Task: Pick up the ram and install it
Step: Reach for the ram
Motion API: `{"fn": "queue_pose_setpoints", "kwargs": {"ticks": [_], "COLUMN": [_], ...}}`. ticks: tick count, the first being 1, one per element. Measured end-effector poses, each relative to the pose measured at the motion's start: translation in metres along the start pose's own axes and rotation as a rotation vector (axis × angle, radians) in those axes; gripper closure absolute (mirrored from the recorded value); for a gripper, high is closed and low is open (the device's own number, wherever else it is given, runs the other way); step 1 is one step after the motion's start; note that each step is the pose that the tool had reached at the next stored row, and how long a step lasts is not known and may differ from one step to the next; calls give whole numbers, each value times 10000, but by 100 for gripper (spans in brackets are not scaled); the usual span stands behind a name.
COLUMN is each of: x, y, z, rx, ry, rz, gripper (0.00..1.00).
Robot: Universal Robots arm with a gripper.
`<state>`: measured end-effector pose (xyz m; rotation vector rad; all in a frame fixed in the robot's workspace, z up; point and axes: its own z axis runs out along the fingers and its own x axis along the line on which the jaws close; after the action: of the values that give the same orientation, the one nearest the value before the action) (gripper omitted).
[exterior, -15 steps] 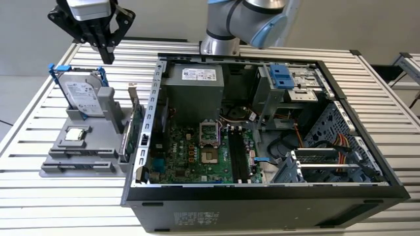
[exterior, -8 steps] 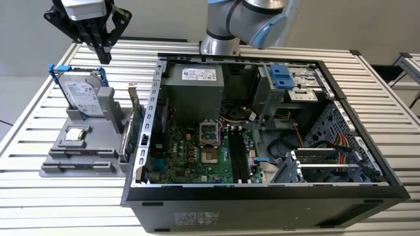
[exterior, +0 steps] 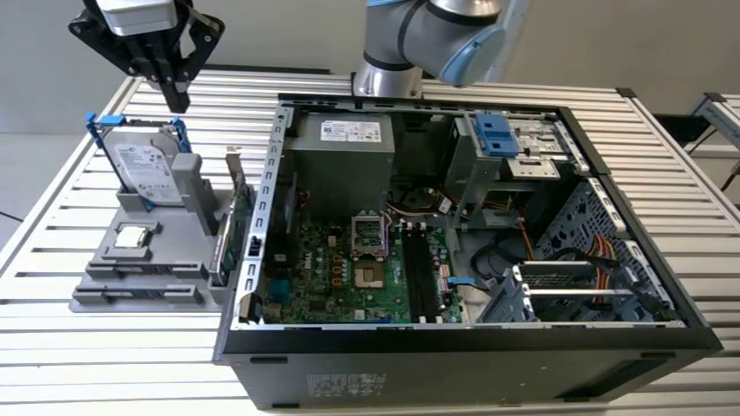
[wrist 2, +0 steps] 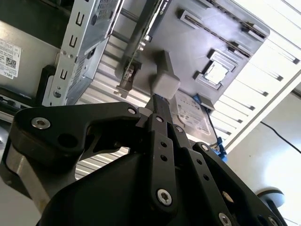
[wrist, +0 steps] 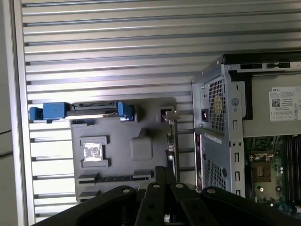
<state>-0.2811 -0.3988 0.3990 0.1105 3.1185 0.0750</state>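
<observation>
My gripper (exterior: 177, 97) hangs shut and holds nothing, high above the back of the grey parts holder (exterior: 139, 260), just beyond the upright silver hard drive (exterior: 148, 169) with blue rails. In both wrist views the fingers (wrist: 164, 173) (wrist 2: 160, 107) are pressed together over the holder (wrist: 122, 122). The holder's two narrow slots (wrist: 115, 177) show as dark lines, and I cannot make out the ram in them. Long dark memory slots (exterior: 418, 273) run along the motherboard (exterior: 347, 277) inside the open computer case (exterior: 463, 334).
A green expansion card (exterior: 237, 225) with a metal bracket stands on edge between holder and case. A square chip (exterior: 135, 236) lies in a holder pocket. The case walls, the power supply (exterior: 347, 152) and the drive cage (exterior: 509, 143) rise above the slatted table (exterior: 116, 347).
</observation>
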Motion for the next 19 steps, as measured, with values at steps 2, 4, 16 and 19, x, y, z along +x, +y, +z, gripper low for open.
{"fn": "queue_pose_setpoints", "kwargs": {"ticks": [2, 4, 16, 19], "x": [17, 32, 139, 166], "y": [-1, -2, -10, -12], "z": [0, -1, -3, -4], "rx": [0, 0, 0, 0], "ry": [0, 0, 0, 0], "rz": [0, 0, 0, 0], "gripper": [100, 100, 100, 100]}}
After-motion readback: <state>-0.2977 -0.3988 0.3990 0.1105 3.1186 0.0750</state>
